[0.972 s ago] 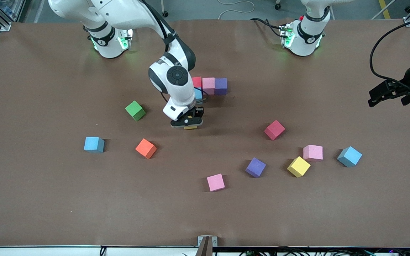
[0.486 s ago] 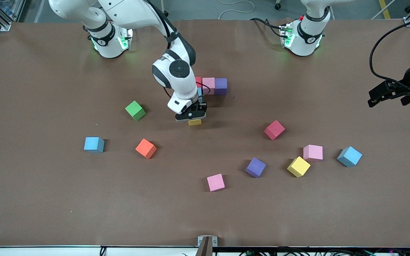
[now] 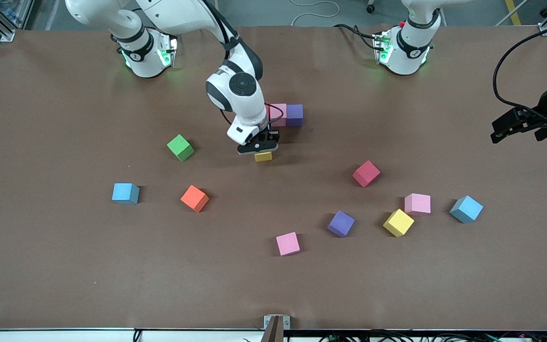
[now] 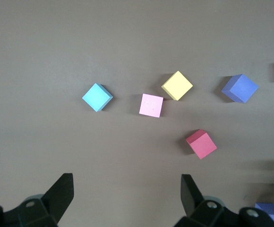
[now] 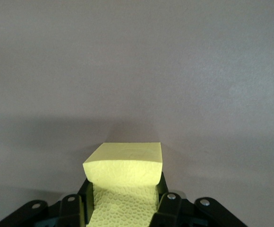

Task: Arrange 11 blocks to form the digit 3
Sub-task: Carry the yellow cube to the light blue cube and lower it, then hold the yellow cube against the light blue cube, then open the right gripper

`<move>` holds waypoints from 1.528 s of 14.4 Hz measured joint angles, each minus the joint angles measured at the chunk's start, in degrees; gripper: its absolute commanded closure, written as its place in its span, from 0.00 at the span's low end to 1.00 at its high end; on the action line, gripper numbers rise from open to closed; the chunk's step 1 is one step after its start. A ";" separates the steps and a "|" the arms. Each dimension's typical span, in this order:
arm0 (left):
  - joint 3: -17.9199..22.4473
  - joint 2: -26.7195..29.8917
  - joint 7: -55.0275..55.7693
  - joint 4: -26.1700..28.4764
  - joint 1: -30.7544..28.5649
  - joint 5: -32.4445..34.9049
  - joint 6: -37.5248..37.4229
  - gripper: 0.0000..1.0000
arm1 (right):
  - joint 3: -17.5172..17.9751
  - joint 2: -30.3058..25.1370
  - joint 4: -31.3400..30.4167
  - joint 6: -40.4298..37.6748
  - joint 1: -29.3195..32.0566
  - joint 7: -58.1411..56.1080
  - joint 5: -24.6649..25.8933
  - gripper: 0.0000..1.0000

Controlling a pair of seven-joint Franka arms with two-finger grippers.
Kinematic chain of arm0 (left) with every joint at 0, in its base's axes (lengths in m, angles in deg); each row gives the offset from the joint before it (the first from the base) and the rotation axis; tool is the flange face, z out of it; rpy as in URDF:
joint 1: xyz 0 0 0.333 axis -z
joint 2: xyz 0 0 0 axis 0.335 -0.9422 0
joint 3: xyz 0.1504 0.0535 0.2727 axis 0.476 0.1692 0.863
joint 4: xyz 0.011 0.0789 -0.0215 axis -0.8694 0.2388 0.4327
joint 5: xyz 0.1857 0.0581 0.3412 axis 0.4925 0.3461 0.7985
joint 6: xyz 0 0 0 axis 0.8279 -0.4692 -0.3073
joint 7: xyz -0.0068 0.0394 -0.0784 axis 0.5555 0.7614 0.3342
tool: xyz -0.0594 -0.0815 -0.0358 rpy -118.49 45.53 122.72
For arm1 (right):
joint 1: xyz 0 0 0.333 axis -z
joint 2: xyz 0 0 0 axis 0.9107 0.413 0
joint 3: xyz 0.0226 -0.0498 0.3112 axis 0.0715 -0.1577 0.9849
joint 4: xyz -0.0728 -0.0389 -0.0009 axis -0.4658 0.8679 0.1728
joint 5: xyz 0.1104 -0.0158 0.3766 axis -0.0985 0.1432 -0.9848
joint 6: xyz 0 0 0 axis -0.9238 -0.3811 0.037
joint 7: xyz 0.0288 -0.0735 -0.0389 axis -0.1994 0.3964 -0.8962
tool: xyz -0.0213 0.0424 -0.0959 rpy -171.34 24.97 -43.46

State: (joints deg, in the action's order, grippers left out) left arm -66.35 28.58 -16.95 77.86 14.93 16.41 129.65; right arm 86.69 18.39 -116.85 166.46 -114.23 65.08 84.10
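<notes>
**Yellow foam cube carried close to the started row**

Yellow foam is squeezed in the right pincer (image 3: 260, 151), pressed together on the top of the yellow block (image 3: 263, 156) in the upper middle of the front view. The right wrist view shows the cube's dimpled side clamped between the black fingers and its lower part hanging free over the bare brown surface (image 3: 64, 261).

The risk I see is the neighbours. The pink block (image 3: 278, 114) and the purple block (image 3: 295, 115) sit touching each other just above the pincer in the frame. The arm's white wrist covers whatever lies beside the pink one, so I can't tell where that row ends. If the cube comes down skewed or too tight against them, the soft foam could shove the row out of line, or the fingers could nudge a cube on release. A hold this high on the block could also let it twist.

The left pincer (image 3: 508, 127) waits at the frame's edge toward the left arm's end, spread wide and holding nothing. The loose blocks lie lower in the frame, well apart from it.
</notes>
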 measured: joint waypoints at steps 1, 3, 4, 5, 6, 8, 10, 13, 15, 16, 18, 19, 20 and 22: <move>0.00 0.00 0.00 0.00 0.00 0.00 0.00 0.00 | 0.14 -0.18 -0.34 0.09 -0.02 0.05 -0.02 1.00; 0.00 0.00 0.00 0.00 0.00 0.00 0.00 0.00 | 0.41 -0.54 -0.91 0.18 -0.03 0.08 -0.08 1.00; 0.00 0.00 0.00 0.00 0.00 0.00 0.00 0.00 | 0.59 -0.80 -1.31 0.19 -0.03 0.10 -0.14 1.00; 0.00 0.00 0.00 0.00 0.00 0.00 0.00 0.00 | 0.74 -1.03 -1.67 0.21 -0.04 0.15 -0.17 1.00; 0.00 0.00 0.00 0.00 0.00 0.00 0.00 0.00 | 0.85 -1.15 -1.88 0.21 -0.04 0.30 -0.22 1.00; 0.00 0.00 0.00 0.01 0.00 0.00 0.00 0.00 | 0.92 -1.26 -2.06 0.21 -0.05 0.84 -0.54 1.00; 0.00 0.00 0.00 0.01 0.00 0.00 0.00 0.00 | 0.99 -1.37 -2.25 0.21 -0.05 0.92 -1.30 1.00; 0.00 0.00 0.00 0.01 0.00 0.00 0.00 0.00 | 1.08 -1.46 -2.41 0.21 -0.05 1.08 -1.55 1.00; 0.00 0.00 0.00 0.01 0.00 0.00 0.00 0.00 | 1.10 -1.47 -2.44 0.21 -0.05 1.13 -1.66 1.00; 0.00 0.00 0.00 0.01 0.00 0.00 0.00 0.00 | 1.10 -1.48 -2.45 0.21 -0.05 1.14 -1.69 0.99; 0.00 0.00 0.00 0.00 0.00 0.00 0.00 0.00 | 1.11 -1.48 -2.46 0.21 -0.05 1.16 -1.72 0.99; 0.00 0.00 0.00 0.00 0.00 0.00 0.00 0.00 | 1.11 -1.48 -2.46 0.21 -0.05 1.17 -1.74 0.99; 0.00 0.00 0.00 0.00 0.00 0.00 0.00 0.00 | 1.11 -1.48 -2.46 0.21 -0.05 1.18 -1.75 0.98; 0.00 0.00 0.00 0.00 0.00 0.00 0.00 0.00 | 1.11 -1.49 -2.47 0.21 -0.05 1.19 -1.78 0.98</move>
State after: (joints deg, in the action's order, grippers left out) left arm -66.35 28.58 -16.95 77.87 14.93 16.41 129.65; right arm 87.80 16.91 -119.32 166.68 -114.28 66.27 82.33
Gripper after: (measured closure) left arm 0.000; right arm 0.476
